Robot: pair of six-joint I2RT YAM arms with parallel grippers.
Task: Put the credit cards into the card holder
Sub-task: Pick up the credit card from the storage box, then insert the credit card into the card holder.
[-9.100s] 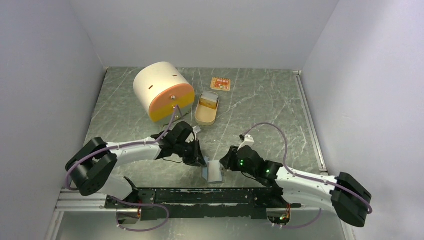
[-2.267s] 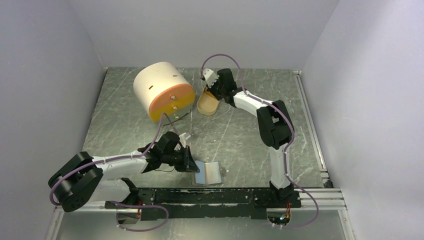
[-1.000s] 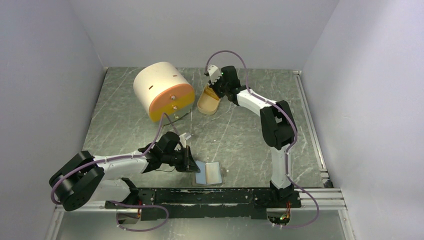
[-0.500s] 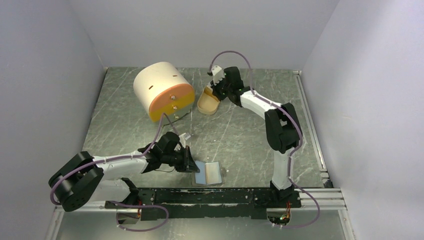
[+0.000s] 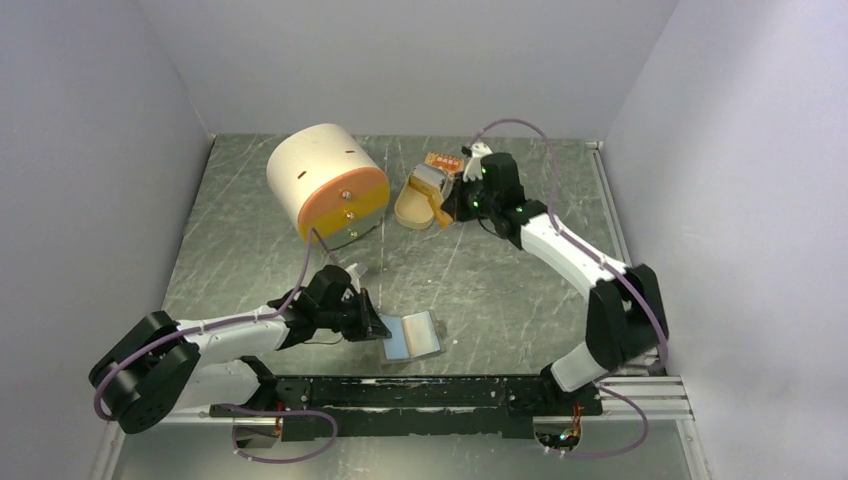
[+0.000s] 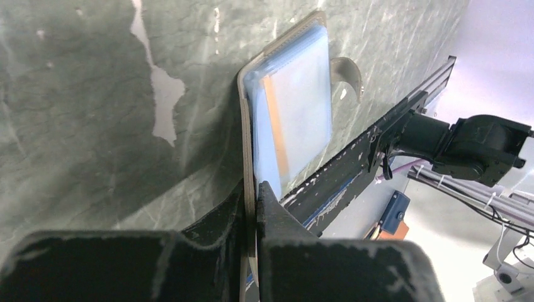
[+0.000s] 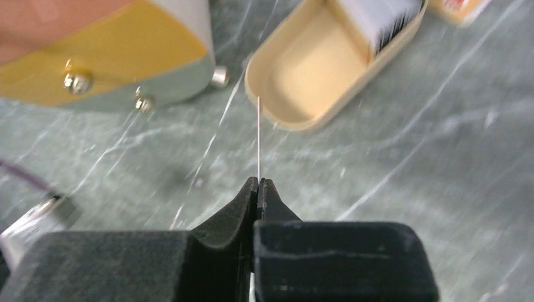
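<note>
The card holder (image 5: 426, 336) lies open near the front edge, and a light-blue plastic sleeve lies in its left half. My left gripper (image 5: 374, 324) is shut on the holder's left edge. In the left wrist view the jaws (image 6: 255, 189) pinch the holder's rim (image 6: 247, 126), with the light-blue plastic sleeves just beyond. At the back, my right gripper (image 5: 448, 204) is shut on the gold-orange credit card (image 5: 440, 214), held just off the tan tin. In the right wrist view the gripper (image 7: 259, 182) holds the card (image 7: 259, 138) edge-on.
A tan oval tin (image 5: 412, 210) (image 7: 308, 69) sits open with a pale grey object in its far end. A white cylinder with an orange face (image 5: 325, 182) stands to its left. A small orange packet (image 5: 443, 160) lies behind. Walls enclose three sides.
My right arm has swung right and drawn its gripper back from the tin with the gold-orange card. The left gripper shifted slightly, and the card holder turned a little with it.
</note>
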